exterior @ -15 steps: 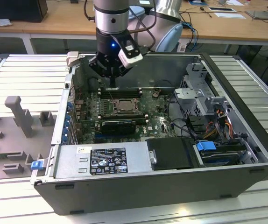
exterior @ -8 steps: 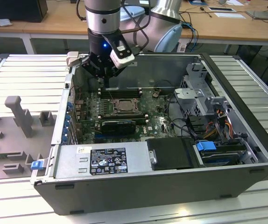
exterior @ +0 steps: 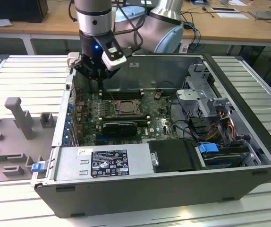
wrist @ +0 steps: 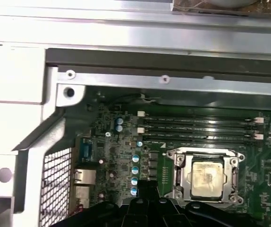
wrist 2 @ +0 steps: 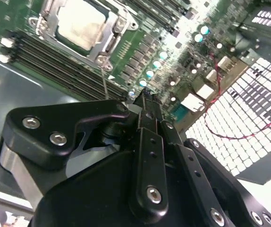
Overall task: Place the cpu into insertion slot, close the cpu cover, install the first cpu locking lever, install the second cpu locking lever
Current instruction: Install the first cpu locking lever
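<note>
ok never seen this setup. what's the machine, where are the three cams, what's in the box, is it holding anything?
It is a single robot arm with a gripper reaching into an open computer case that lies on its side on a slatted metal table. The exterior view comes from a camera off the arm; both wrist views come from cameras riding on the arm, looking down past the black gripper body. Inside the case is a green motherboard. The cpu, a pale square chip, already sits in the insertion slot, and the silver cpu cover frames it. The gripper hovers over the board beside the slot, with nothing visibly held.
</note>
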`<state>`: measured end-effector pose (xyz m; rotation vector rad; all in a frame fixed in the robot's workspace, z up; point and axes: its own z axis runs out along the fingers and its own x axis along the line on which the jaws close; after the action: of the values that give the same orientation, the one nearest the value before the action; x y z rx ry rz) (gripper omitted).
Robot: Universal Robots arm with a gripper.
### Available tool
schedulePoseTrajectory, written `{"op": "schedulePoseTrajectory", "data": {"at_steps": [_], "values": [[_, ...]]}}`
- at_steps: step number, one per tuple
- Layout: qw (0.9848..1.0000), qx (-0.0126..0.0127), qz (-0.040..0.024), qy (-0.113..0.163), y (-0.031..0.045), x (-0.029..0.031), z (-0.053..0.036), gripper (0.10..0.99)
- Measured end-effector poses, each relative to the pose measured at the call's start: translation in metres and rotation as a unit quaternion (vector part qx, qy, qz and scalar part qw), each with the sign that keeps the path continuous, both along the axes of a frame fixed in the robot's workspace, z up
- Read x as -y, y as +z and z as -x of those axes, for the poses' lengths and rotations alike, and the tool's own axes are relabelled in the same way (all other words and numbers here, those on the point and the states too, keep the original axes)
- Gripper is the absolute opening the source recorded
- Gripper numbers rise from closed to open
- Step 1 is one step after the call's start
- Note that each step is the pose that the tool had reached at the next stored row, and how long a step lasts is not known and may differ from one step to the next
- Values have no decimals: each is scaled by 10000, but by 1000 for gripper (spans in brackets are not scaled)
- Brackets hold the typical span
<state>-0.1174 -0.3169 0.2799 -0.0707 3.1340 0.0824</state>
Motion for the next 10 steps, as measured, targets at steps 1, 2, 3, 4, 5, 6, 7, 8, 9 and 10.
{"op": "schedulePoseTrajectory", "data": {"at_steps": [1,2,3,4,5,6,7,8,9,10], "values": [[10000,0,1,0,-22,-4,2,106],[10000,-1,1,0,-38,-10,2,106],[10000,-1,1,0,-57,-21,2,106],[10000,-1,1,0,-79,-35,2,106],[10000,-1,1,0,-97,-48,2,106],[10000,-1,1,-1,-117,-69,1,106],[10000,-1,0,-1,-129,-85,0,106],[10000,0,-1,-1,-140,-102,-2,106],[10000,-1,-1,-1,-152,-120,-4,106],[10000,-1,-1,-1,-166,-149,-11,106]]}}
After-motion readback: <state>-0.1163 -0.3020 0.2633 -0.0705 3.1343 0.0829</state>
